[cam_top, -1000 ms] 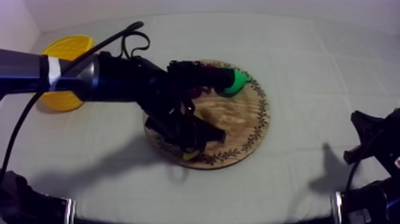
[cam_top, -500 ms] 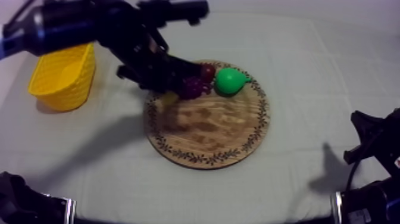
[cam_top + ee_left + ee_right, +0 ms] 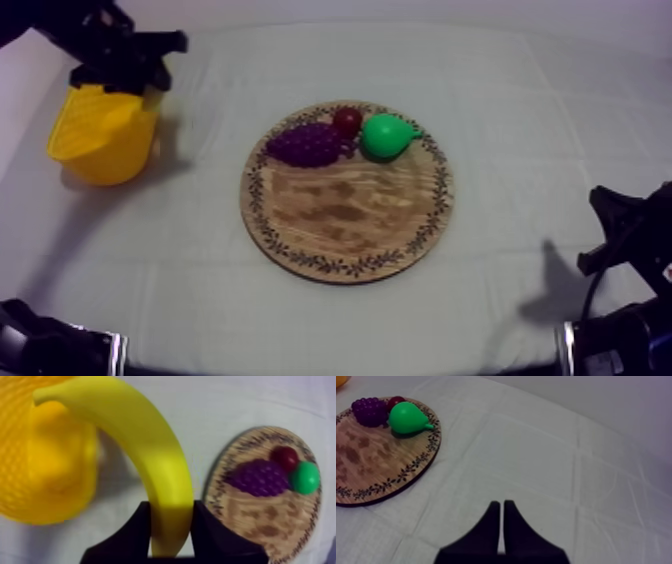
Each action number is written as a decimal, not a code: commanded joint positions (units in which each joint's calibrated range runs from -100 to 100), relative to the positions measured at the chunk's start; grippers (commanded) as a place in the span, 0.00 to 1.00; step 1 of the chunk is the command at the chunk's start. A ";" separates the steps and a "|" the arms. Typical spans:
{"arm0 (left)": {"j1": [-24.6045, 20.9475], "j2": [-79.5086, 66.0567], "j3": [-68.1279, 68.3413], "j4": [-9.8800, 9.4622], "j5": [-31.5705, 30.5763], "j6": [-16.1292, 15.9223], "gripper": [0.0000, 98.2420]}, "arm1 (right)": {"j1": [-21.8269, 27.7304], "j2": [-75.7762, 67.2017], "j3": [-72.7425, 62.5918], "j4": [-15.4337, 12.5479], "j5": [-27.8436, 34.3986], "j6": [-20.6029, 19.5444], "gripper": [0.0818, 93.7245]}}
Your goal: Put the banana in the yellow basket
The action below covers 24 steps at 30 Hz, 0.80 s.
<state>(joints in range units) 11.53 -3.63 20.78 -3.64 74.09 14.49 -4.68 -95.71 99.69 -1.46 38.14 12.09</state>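
Yellow toy banana is held endwise in the left end effector, tip curved toward the yellow mesh basket. Right end effector is closed.

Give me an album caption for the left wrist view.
Left gripper holds the banana at the yellow basket, the wooden board beyond.

No legible txt, no labels, no nos.

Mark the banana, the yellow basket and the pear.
banana [image 3: 150, 451]: left wrist view, middle of its curve.
yellow basket [image 3: 103, 155]: top view, outer wall.
pear [image 3: 380, 137]: top view, round body.
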 commanded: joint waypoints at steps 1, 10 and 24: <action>-6.46 -0.18 0.66 -0.28 -0.11 -0.74 0.24 | 0.01 -0.04 -0.03 -0.03 0.01 0.04 0.00; -13.97 2.35 1.21 -0.82 -1.17 -2.51 0.23 | 0.01 -0.04 -0.03 -0.03 0.01 0.03 0.00; -16.03 12.71 2.63 -0.31 -7.32 -2.56 0.24 | 0.01 -0.04 -0.03 -0.03 0.01 0.04 0.00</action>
<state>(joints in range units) -4.45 8.47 23.36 -3.98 67.09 12.01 -4.68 -95.71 99.69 -1.46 38.14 12.12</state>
